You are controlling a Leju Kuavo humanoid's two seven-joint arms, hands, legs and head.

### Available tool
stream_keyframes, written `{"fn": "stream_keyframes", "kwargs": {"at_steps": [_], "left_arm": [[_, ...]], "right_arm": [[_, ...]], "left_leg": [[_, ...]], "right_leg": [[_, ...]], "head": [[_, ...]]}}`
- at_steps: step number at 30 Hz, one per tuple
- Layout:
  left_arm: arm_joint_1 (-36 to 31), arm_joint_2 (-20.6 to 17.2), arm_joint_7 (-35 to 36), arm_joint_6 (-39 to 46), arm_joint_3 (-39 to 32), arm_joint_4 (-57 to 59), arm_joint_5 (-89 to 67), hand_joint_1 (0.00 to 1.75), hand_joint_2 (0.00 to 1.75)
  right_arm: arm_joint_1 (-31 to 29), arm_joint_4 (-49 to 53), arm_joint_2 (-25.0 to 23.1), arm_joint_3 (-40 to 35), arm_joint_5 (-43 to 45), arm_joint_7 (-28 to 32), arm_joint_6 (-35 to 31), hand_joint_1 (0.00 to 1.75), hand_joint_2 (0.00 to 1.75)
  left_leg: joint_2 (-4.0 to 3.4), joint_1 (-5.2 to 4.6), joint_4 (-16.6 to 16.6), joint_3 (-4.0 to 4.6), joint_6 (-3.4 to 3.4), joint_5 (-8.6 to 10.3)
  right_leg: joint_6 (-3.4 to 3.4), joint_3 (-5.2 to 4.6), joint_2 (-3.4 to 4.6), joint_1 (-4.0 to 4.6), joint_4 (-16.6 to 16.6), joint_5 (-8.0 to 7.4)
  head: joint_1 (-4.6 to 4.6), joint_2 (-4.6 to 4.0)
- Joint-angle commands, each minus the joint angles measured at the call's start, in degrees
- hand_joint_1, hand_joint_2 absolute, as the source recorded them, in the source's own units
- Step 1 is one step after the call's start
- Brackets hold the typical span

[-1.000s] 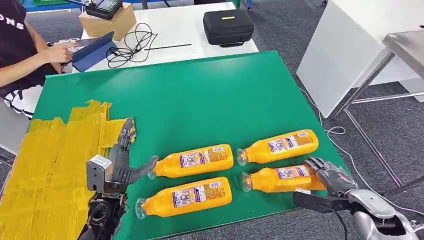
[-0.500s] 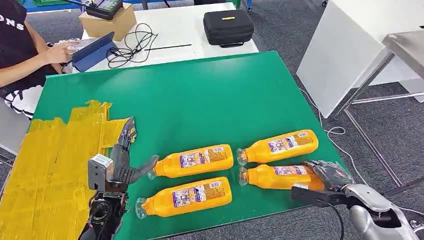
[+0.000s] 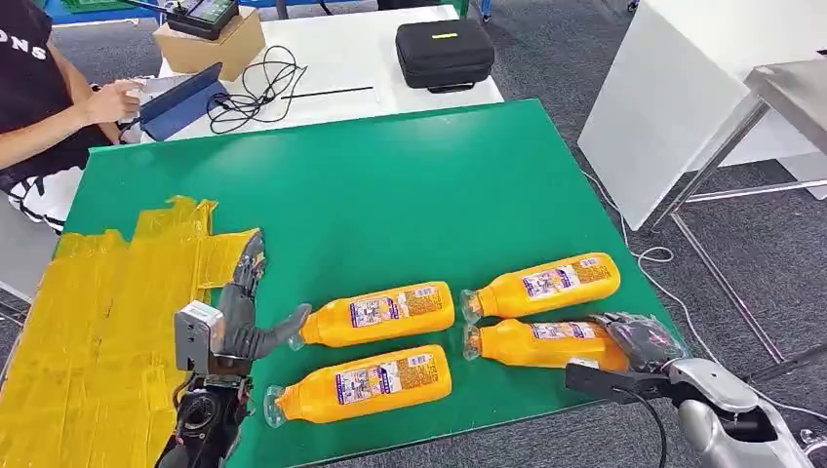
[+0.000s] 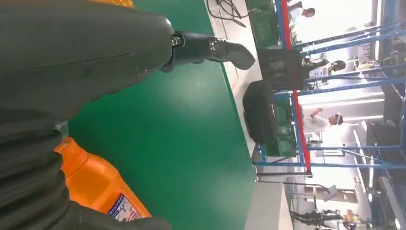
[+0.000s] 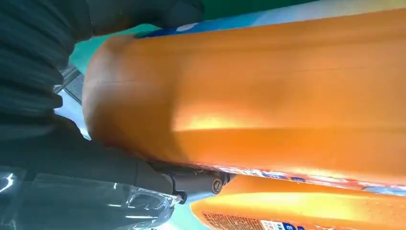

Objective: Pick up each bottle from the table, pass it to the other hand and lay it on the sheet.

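step: first pick, by my read. Right hand (image 3: 639,343) is at the base end of the near-right orange plastic bottle (image 3: 541,343), which lies on its side on the green table top (image 3: 390,185). No bottle is on the sheet yet.

right hand: fingers over the bottle's base, thumb under/along its near side. Right wrist view has the orange body tight against the palm, a dark finger (image 5: 143,12) on one side and the thumb (image 5: 191,184) on the other. Looks wrapped on the bottle, but the bottle isn't lifted, so the grip may not be firm.

left hand (image 3: 242,312): holds nothing, fingers apart, thumb pointing toward the neck of the mid-left orange bottle (image 3: 375,314). It sits at the edge of the yellow taped sheet (image 3: 98,322).

bottle vs hands: target bottle is just beside the far-right orange bottle (image 3: 541,283), nearly parallel, caps toward table centre. It lies well apart from the left hand, w/ two bottles between.

other bottle: near-left orange bottle (image 3: 359,383) lies by the table's front edge.

next move: lift clear w/o nudging the neighbour, carry across toward the left hand for handover. The grip is at the base only, so the neck end could droop.

risk: smooth round body may slip or roll.
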State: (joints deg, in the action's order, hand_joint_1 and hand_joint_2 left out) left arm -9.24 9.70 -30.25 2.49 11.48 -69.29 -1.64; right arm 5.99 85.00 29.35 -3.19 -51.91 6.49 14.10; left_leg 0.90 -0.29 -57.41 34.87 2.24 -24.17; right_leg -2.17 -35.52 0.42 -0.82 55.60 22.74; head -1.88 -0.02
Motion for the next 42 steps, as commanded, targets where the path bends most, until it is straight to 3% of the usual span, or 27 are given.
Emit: {"fn": "stream_keyframes", "kwargs": {"at_steps": [1,5,8,9,11,13,16,28,35,37,42], "left_arm": [[-2.02,-0.83,0.06,0.14,0.98,3.8,0.26,0.0,1.75],[-2.29,-0.43,0.07,-0.28,0.69,4.7,0.14,0.0,1.75],[-2.56,-0.6,-0.11,-0.37,0.74,5.59,-0.01,0.0,1.75],[-2.71,-0.68,-0.4,-0.14,0.73,6.14,-0.1,0.0,1.75],[-2.13,-0.83,-0.78,0.18,0.49,5.93,0.01,0.0,1.75],[-1.42,-0.9,-0.77,0.27,0.29,5.1,0.05,0.0,1.75],[-0.85,-0.55,-0.25,0.28,-0.33,4.43,-0.12,0.0,1.75],[-0.89,-0.45,-0.17,0.23,-0.39,4.42,-0.2,0.0,1.75],[-1.63,0.45,1.18,-0.55,-1.09,5.47,-1.77,0.0,1.75],[-0.9,0.68,1.47,-0.72,-1.08,5.11,-2.04,0.0,1.75],[-0.98,0.98,3.16,-2.09,1.25,1.65,-2.87,0.0,1.75]], "right_arm": [[0.26,-2.75,-1.79,-2.07,1.02,0.89,-0.54,1.75,1.75],[3.43,2.67,-6.49,1.42,4.95,5.13,-4.09,1.75,1.75],[3.4,4.54,-10.16,3.73,7.21,7.3,-6.11,1.75,1.75],[3.06,4.66,-11.27,5.17,9.15,9.02,-6.57,1.75,1.75],[1.76,4.04,-12.96,6.93,10.56,10.56,-6.84,1.75,1.75],[-0.05,1.95,-14.34,8.03,8.93,8.6,-7.88,1.75,1.75],[0.2,0.98,-16.24,9.43,7.92,7.9,-8.25,1.75,1.75],[0.71,1.26,-16.48,9.71,7.9,7.9,-8.25,1.75,1.75],[1.08,2.38,-21.57,12.59,7.11,4.36,-9.97,1.75,1.75],[0.82,2.9,-25.64,13.93,8.1,2.76,-11.96,1.75,1.75],[-2.98,-0.72,-31.14,13.09,17.67,5.04,-20.23,1.75,1.75]], "left_leg": [[-0.02,0.09,0.06,-0.33,-0.13,-0.12],[0.08,0.1,0.08,-0.4,-0.17,-0.14],[0.02,0.1,0.09,-0.28,-0.16,-0.09],[-0.01,0.16,0.06,-0.6,-0.28,-0.27],[-0.06,0.04,0.08,-0.24,-0.14,-0.09],[-0.2,0.13,0.01,-0.59,-0.26,-0.31],[-0.17,0.09,0.08,-0.28,-0.12,-0.11],[-0.08,0.05,0.05,-0.23,-0.09,-0.09],[-0.06,0.1,0.01,-0.35,-0.14,-0.16],[-0.1,0.08,0.04,-0.3,-0.12,-0.13],[-0.24,0.09,0.04,-0.25,-0.13,-0.12]], "right_leg": [[0.09,0.38,-0.08,0.1,-0.11,0.11],[0.13,0.48,-0.2,0.12,-0.11,0.18],[0.12,0.33,-0.11,0.11,-0.1,0.11],[0.21,0.65,-0.15,0.18,-0.08,0.3],[0.1,0.25,-0.02,0.06,-0.05,0.09],[0.19,0.6,0.03,0.16,-0.02,0.27],[0.08,0.29,0.08,0.09,-0.1,0.06],[0.09,0.28,0.0,0.05,-0.05,0.11],[0.12,0.42,-0.05,0.11,-0.03,0.19],[0.11,0.36,0.0,0.08,-0.05,0.14],[0.12,0.26,0.14,0.09,-0.02,0.1]], "head": [[0.02,0.0],[0.0,0.0],[-0.02,0.0],[0.02,0.0],[0.02,0.0],[0.02,0.0],[0.02,0.0],[0.02,0.0],[0.02,0.0],[0.0,0.0],[0.02,0.0]]}}
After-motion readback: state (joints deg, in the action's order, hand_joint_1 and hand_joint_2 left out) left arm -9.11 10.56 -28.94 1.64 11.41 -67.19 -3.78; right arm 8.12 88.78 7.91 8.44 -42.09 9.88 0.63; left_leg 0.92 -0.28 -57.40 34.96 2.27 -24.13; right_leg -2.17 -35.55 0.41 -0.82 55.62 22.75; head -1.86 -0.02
